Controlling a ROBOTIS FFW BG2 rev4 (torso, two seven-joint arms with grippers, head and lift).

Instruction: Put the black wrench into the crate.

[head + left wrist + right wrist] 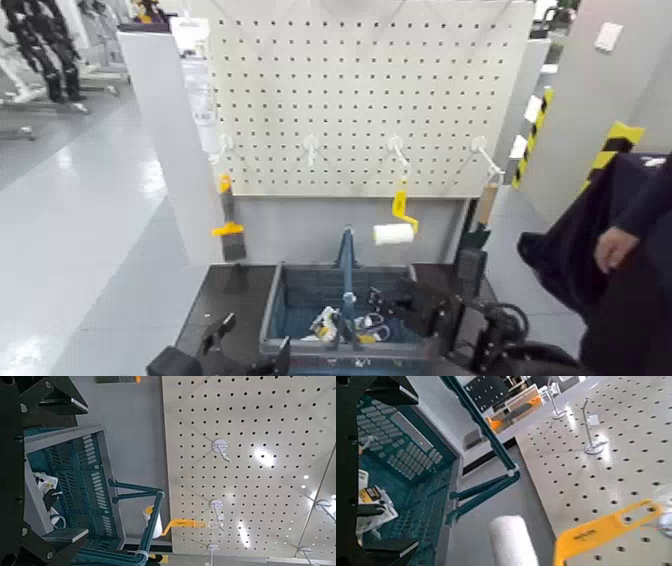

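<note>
Jaws open on both units: right gripper (415, 471) at crate (273, 302), lower centre; left gripper (259, 333), lower left of head view.

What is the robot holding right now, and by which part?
Nothing: the left gripper and the right gripper are both open and empty.

From the head view I count one pegboard (350, 100) at upper centre, four hooks (311, 145) across it, one orange-and-grey tool (230, 220) left of centre, one paint roller (394, 233) and one trowel (485, 210) to the right, and one crate (272, 305) at lower centre, its jumbled contents uncountable.
</note>
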